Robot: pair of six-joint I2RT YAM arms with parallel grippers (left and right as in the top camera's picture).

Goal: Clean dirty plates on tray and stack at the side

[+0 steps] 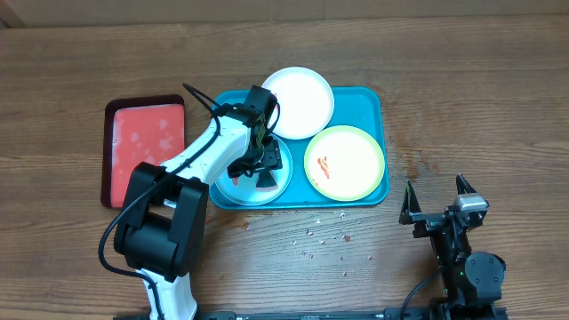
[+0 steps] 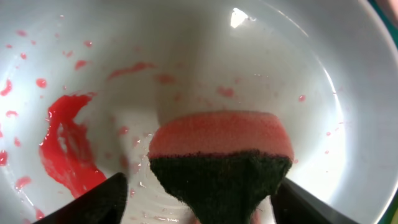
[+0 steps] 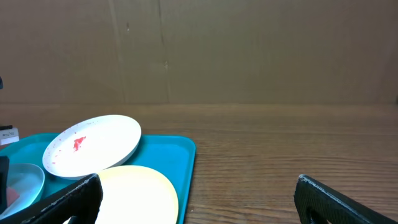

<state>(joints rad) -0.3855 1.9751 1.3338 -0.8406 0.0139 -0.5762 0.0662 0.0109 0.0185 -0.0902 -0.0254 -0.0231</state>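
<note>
Table: tray w/ 3 plates

No writing, number or brand mark can be read in any of the views. A small white patch at the left edge of the right wrist view, just above the far corner of the tray, shows a few dark marks. They are too small and blurred to make out.
</note>
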